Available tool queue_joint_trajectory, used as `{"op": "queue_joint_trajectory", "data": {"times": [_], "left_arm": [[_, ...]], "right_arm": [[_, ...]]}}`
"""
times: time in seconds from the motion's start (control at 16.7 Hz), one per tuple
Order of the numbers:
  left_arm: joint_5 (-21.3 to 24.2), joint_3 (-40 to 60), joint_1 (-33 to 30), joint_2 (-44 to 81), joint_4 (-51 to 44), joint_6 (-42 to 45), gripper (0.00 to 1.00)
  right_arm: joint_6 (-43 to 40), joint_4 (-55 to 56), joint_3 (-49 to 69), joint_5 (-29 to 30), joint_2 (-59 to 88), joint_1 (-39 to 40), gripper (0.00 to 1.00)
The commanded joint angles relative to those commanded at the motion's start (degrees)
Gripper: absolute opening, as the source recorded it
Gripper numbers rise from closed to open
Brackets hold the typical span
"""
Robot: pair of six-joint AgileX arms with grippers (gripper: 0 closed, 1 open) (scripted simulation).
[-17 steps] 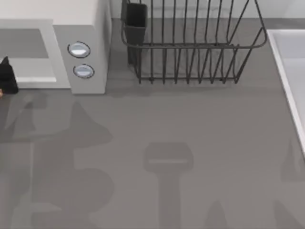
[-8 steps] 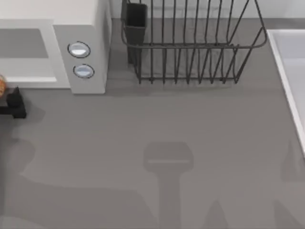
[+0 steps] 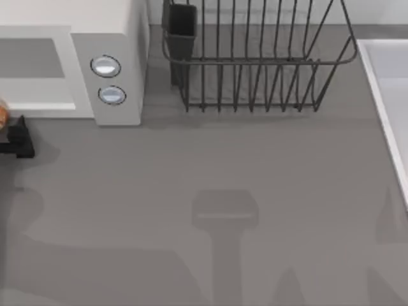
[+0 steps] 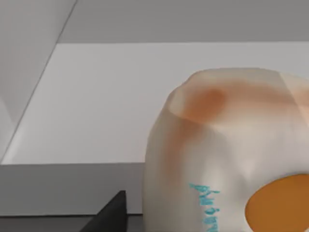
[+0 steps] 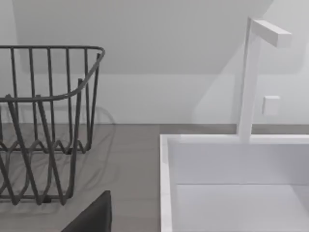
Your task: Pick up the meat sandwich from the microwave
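At table's left edge, left gripper (image 3: 11, 137), fingers pinching meat sandwich (image 3: 2, 115) outside microwave (image 3: 95, 57).

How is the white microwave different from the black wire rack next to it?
The microwave is a solid white box; the rack is thin black wires you can see through. The microwave has two round buttons; the rack has none, just a dark cup at its corner. Both stand at the back of the grey table.

Table (image 3: 255, 191) centre open; microwave (image 3: 108, 38), dish rack (image 3: 255, 64) block rear.
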Motion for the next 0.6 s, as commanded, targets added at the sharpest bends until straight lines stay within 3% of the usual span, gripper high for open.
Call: {"op": "queue_joint_trajectory", "data": {"times": [0.24, 0.6], "left_arm": [[-0.94, 6.48, -0.79, 3.94, -4.08, -0.11, 1.0], [-4.01, 28.96, -3.37, 14.28, -17.29, -0.49, 1.0]], "right_arm": [[0.0, 0.0, 0.0, 0.0, 0.0, 0.0, 1.0], [0.0, 0.0, 0.0, 0.0, 0.0, 0.0, 1.0]]}}
